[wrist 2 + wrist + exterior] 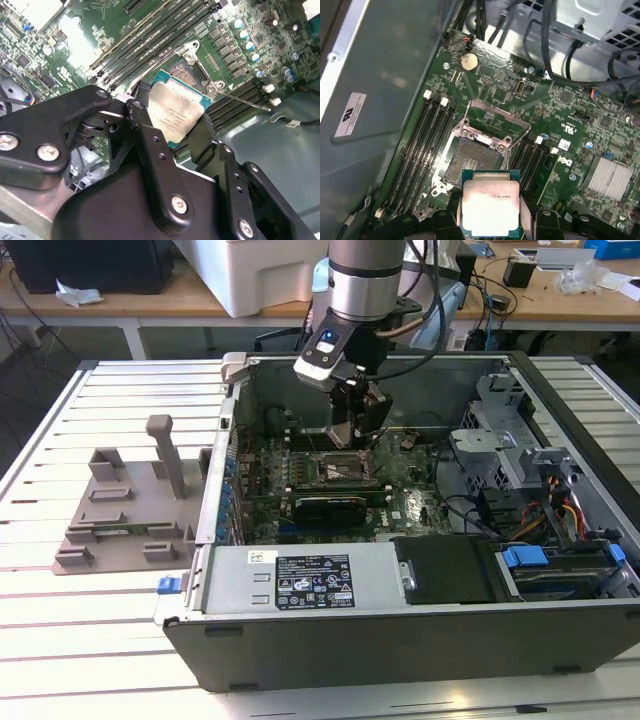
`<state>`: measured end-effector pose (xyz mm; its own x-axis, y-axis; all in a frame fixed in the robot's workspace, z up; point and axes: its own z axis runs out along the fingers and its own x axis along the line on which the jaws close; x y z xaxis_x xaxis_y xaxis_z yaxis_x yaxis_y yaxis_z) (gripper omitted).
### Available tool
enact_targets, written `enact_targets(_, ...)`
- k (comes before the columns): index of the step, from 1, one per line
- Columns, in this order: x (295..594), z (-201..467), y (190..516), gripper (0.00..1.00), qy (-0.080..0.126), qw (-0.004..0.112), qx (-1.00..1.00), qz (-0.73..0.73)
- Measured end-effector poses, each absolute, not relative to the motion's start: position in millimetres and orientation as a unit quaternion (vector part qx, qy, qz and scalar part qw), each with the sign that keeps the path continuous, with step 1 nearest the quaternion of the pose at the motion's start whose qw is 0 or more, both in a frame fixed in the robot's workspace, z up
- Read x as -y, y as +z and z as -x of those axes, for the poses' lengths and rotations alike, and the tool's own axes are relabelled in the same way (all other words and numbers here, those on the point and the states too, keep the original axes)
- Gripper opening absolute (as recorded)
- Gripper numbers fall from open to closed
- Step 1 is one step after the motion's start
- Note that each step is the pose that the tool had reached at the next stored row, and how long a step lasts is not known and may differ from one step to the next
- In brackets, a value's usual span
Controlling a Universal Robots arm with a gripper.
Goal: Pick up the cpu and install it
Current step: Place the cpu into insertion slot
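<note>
The cpu (175, 112) is a flat square chip with a silver top and a thin green edge. My gripper (172, 127) is shut on it, with one black finger (142, 117) on each of two opposite sides. In the first wrist view the cpu (491, 202) hangs just beside and above the open motherboard socket (470, 160), whose metal load plate (492, 120) is flipped up. In the exterior view my gripper (355, 430) reaches down into the open computer case, right over the socket (335, 468).
The computer case (400, 640) lies open on a slatted table. A long black graphics card (330, 508) sits in front of the socket, and memory slots (422, 145) flank it. Drive cages and cables (540, 500) fill the exterior view's right. A grey fixture (130, 510) stands on the exterior view's left.
</note>
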<state>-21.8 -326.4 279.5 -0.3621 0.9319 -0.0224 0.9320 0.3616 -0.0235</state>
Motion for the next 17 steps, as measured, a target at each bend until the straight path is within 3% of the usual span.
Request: enact_targets(17, 326.3, 20.9, 279.4, 0.55, -0.019, 0.003, -0.746, -0.666)
